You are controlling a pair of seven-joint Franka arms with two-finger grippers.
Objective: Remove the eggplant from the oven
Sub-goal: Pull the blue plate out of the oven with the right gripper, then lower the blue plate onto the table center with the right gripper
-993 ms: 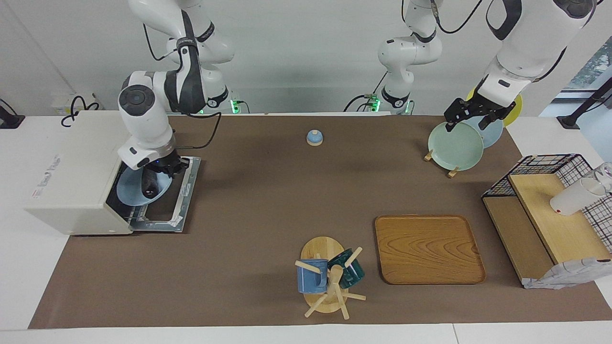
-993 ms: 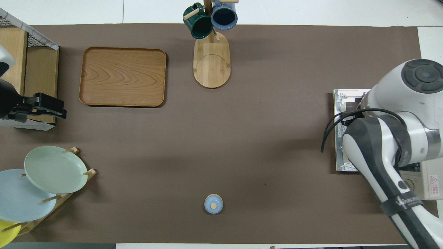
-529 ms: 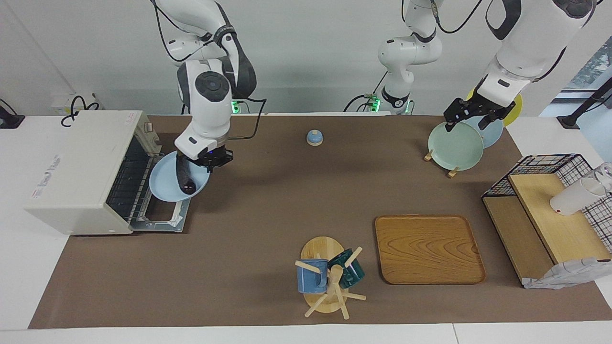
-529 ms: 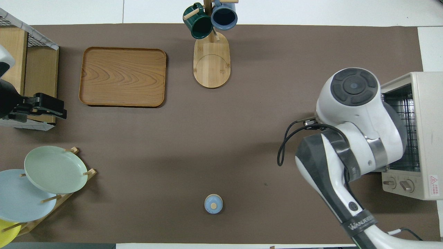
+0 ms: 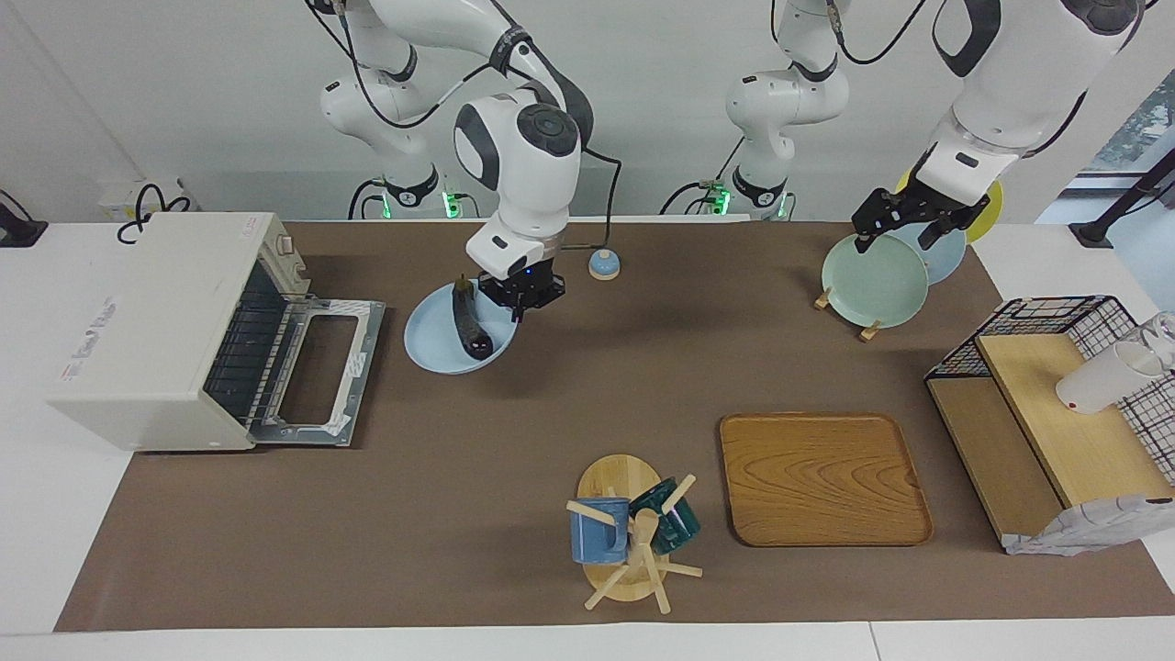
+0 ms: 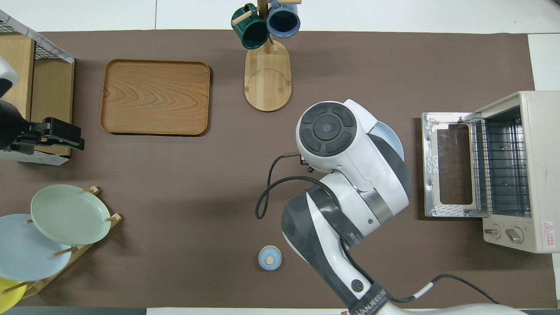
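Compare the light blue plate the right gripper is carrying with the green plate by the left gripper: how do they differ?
The light blue plate carries the eggplant and is held at its rim by the shut right gripper above the mat. The green plate is bare and stands tilted in a wooden rack, under the open left gripper. Both are round and pale.

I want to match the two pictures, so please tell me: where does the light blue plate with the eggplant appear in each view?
Facing view: the light blue plate hangs from the right gripper, with the eggplant on it, over the mat beside the oven.
Overhead view: only a sliver of the plate's rim shows past the right arm; the eggplant is hidden.
Shared landmark: the oven's open door.
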